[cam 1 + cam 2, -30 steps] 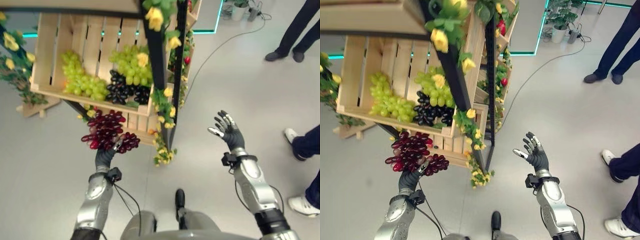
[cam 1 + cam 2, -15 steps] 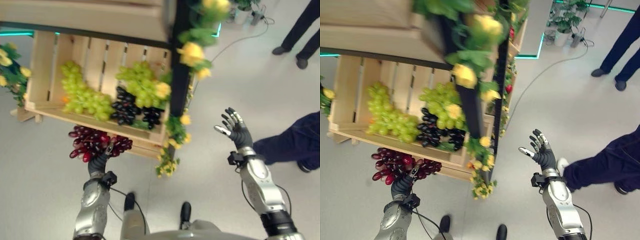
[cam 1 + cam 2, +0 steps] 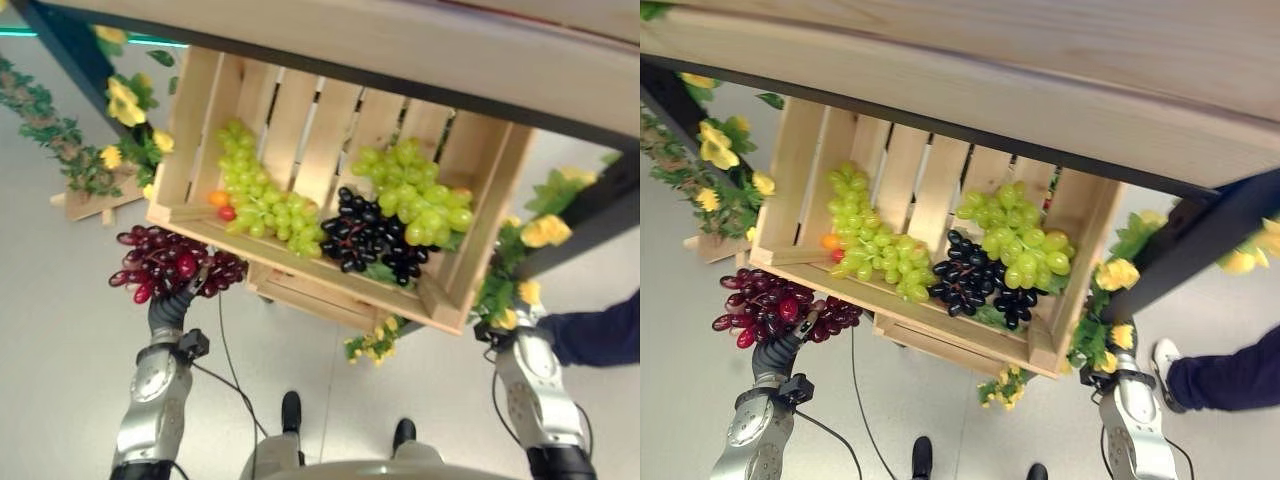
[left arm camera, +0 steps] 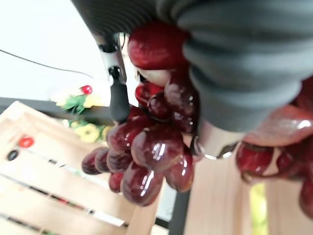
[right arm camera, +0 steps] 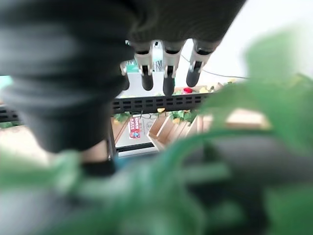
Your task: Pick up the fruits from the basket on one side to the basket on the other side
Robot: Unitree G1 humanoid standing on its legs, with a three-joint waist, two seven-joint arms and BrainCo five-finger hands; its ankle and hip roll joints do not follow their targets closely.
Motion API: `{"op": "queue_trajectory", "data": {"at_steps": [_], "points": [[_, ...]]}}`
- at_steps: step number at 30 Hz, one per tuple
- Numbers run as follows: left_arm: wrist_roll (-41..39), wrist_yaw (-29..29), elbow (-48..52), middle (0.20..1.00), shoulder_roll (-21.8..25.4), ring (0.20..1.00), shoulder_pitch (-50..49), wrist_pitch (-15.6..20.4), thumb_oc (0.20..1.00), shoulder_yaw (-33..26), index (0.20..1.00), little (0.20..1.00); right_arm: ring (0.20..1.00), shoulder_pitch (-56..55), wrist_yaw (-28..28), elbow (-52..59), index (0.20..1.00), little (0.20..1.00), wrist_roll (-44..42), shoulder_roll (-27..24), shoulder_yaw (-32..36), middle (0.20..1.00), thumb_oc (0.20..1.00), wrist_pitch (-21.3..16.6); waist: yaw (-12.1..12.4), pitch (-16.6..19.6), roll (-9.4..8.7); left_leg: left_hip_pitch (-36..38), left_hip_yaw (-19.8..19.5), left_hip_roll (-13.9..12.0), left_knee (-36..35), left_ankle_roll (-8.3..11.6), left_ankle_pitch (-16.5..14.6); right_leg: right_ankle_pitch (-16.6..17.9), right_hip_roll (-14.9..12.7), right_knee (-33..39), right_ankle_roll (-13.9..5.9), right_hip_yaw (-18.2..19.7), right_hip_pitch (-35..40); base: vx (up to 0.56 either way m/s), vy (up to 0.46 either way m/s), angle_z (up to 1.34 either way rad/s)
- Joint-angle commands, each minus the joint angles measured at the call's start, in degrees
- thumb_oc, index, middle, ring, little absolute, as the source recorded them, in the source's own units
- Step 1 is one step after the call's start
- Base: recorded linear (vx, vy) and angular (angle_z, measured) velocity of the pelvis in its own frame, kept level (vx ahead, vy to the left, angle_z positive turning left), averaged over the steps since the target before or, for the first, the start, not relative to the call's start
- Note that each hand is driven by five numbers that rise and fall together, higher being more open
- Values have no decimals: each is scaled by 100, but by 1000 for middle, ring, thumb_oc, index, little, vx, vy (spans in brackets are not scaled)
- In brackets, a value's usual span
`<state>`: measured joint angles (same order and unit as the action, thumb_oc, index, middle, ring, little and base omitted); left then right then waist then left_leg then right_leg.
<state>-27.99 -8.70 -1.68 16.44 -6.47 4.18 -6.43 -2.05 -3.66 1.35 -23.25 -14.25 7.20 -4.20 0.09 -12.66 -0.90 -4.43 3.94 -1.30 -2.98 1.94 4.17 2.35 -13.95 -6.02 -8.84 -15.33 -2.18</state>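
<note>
- Gripping the red grapes (image 4: 146, 156), the fingers (image 4: 119, 93) of your left hand (image 3: 172, 308) curl round the bunch, just below the front edge of the wooden crate (image 3: 440, 300).
- Your right hand (image 5: 166, 73) has straight, relaxed fingers among the green leaves (image 5: 274, 98).
- Compared with a second ago, your view has swung toward the crate with green grapes (image 3: 262, 205) and black grapes (image 3: 372, 238); the red bunch is still held outside it, so the transfer is not finished.

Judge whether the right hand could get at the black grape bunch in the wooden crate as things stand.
Probably not directly: the right hand sits behind the wooden crate's corner among leaves, with the black grape bunch beyond that wall.
</note>
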Motion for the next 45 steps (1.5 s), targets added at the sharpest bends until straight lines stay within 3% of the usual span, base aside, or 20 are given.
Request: {"op": "queue_trajectory", "data": {"at_steps": [1, 4, 7, 8, 9, 10, 15, 17, 19, 20, 23, 25, 28, 31, 33, 38, 39, 45], "points": [[347, 206, 589, 200, 232, 200, 281, 321, 200, 50, 200, 200, 1000, 157, 229, 253, 1000, 1000, 83, -80, -332, 1000, 1000, -246, 122, 239, 117, 69, -76, -143, 78, -85, -455, -881, 631, -1187, -108, 511, -64, -105, 53, -2], [354, 258, 589, 200, 243, 200, 272, 211, 200, 120, 200, 200, 1000, 138, 218, 245, 1000, 1000, 55, -90, -342, 1000, 1000, -249, 152, 312, 17, -71, -3, -18, 199, -123, -397, -1161, 1006, -1195, 75, 665, 235, -152, 31, -5], [250, 390, 560, 200, 190, 200, 221, 154, 200, 139, 200, 200, 1000, 162, 223, 187, 1000, 1000, 2, -124, -354, 1000, 1000, -174, 251, 355, -90, -317, 184, -75, 444, -45, -290, -1421, 974, -183, 324, 595, 786, -245, -85, -8], [209, 481, 574, 200, 186, 200, 113, 85, 200, 119, 200, 200, 1000, 157, 222, 198, 1000, 1000, 34, -173, -361, 1000, 1000, -110, 301, 349, -97, -496, 291, -139, 634, 21, -198, -1358, 991, 324, 388, 649, 967, -247, -110, -35], [208, 484, 576, 200, 185, 200, 110, 83, 200, 119, 200, 200, 1000, 153, 222, 203, 1000, 1000, 35, -173, -361, 1000, 1000, -106, 311, 349, -95, -494, 300, -146, 639, 25, -199, -1337, 997, 356, 392, 659, 980, -293, -112, -43], [70, 564, 610, 200, 134, 200, -27, 56, 200, 100, 200, 200, 1000, 94, 247, 285, 1000, 1000, 12, -212, -306, 1000, 1000, -76, 315, 284, -44, -620, 310, -308, 609, 128, 45, -1267, 1046, 671, 426, 733, 1052, -153, -63, -29], [101, 646, 590, 200, 80, 200, -52, 34, 200, 142, 200, 200, 1000, 3, 258, 332, 1000, 1000, -1, -285, -211, 1000, 1000, -102, 252, 79, 81, -823, 141, -486, 504, 368, 529, -1177, 1195, 738, 519, 664, 1030, -223, -63, -22], [120, 697, 539, 200, 40, 200, -35, 33, 200, 160, 200, 200, 1000, 37, 228, 299, 1000, 1000, 15, -363, -149, 1000, 1000, -108, 196, -30, 81, -827, -4, -430, 744, 342, 311, -1165, 1135, 564, 529, 593, 891, -202, 4, 9], [105, 718, 527, 200, -68, 200, -121, 30, 200, 178, 200, 200, 1000, -4, 246, 245, 1000, 1000, 32, -359, -132, 1000, 1000, -106, 153, 26, 132, -754, -207, -446, 600, 406, 303, -1168, 1124, 560, 516, 583, 853, -129, 70, 15], [107, 736, 532, 200, -160, 200, -176, 32, 200, 185, 200, 200, 1000, -42, 209, 162, 1000, 1000, 52, -317, -41, 1000, 1000, -123, 101, 94, 198, -689, -220, -542, 394, 512, 413, -1160, 1121, 595, 489, 521, 865, -87, 80, 8], [117, 771, 506, 200, -132, 200, -139, 9, 200, 210, 200, 200, 1000, -63, 156, 157, 1000, 1000, 25, -372, 57, 1000, 1000, -149, 28, 51, 191, -683, -76, -642, 626, 522, 326, -1059, 1013, 582, 485, 428, 774, -149, 79, 28], [141, 884, 537, 200, -97, 200, -187, 20, 200, 209, 200, 200, 1000, -85, 194, 159, 1000, 1000, 4, -419, 46, 1000, 1000, -136, 6, 22, 109, -444, -310, -525, 1155, 417, -344, -903, 848, 575, 456, 408, 656, -196, 105, 14], [94, 982, 638, 200, -118, 200, -266, 10, 200, 161, 200, 200, 1000, -119, 300, 81, 1000, 1000, -41, -399, 13, 1000, 1000, -103, -20, 71, 11, -145, -753, -180, 1506, 389, -942, -748, 722, 616, 458, 482, 536, -112, 130, -5], [-4, 1029, 782, 200, -102, 200, -351, -23, 200, 43, 200, 200, 1000, -113, 356, 35, 1000, 1000, -94, -402, 52, 1000, 1000, -63, -47, 118, -24, 89, -1059, -30, 1698, 310, -1387, -643, 616, 584, 383, 565, 416, -43, 200, -9], [-77, 1000, 884, 200, -26, 200, -325, -15, 200, 78, 200, 200, 1000, -95, 316, 127, 1000, 1000, -150, -359, 142, 1000, 1000, -87, -144, 107, 70, 276, -1054, 87, 1217, 120, -1353, -444, 531, 452, 247, 627, 130, -97, 334, -8], [209, 979, 984, 200, 319, 200, -214, 69, 200, 124, 200, 200, 1000, -44, 200, 40, 1000, 1000, -111, -244, 290, 1000, 1000, -165, -247, 92, 29, 343, -1018, 40, 262, 49, -988, -91, 365, 452, -5, 558, -348, -232, 233, 16], [275, 934, 990, 200, 430, 200, -121, 100, 200, 109, 200, 200, 1000, -3, 170, 92, 1000, 1000, -77, -163, 278, 1000, 1000, -177, -280, 10, 8, 298, -947, 92, 168, 34, -879, 176, 219, 490, -131, 582, -470, -218, 207, 21], [211, 1089, 1149, 200, 595, 200, -159, 78, 200, 33, 200, 200, 1000, 16, 214, -31, 1000, 1000, -58, -46, 167, 1000, 1000, -159, -92, -1, 114, 5, -612, 118, 284, -38, -724, -302, 181, -19, -50, 328, -161, -211, 171, -4]]}}
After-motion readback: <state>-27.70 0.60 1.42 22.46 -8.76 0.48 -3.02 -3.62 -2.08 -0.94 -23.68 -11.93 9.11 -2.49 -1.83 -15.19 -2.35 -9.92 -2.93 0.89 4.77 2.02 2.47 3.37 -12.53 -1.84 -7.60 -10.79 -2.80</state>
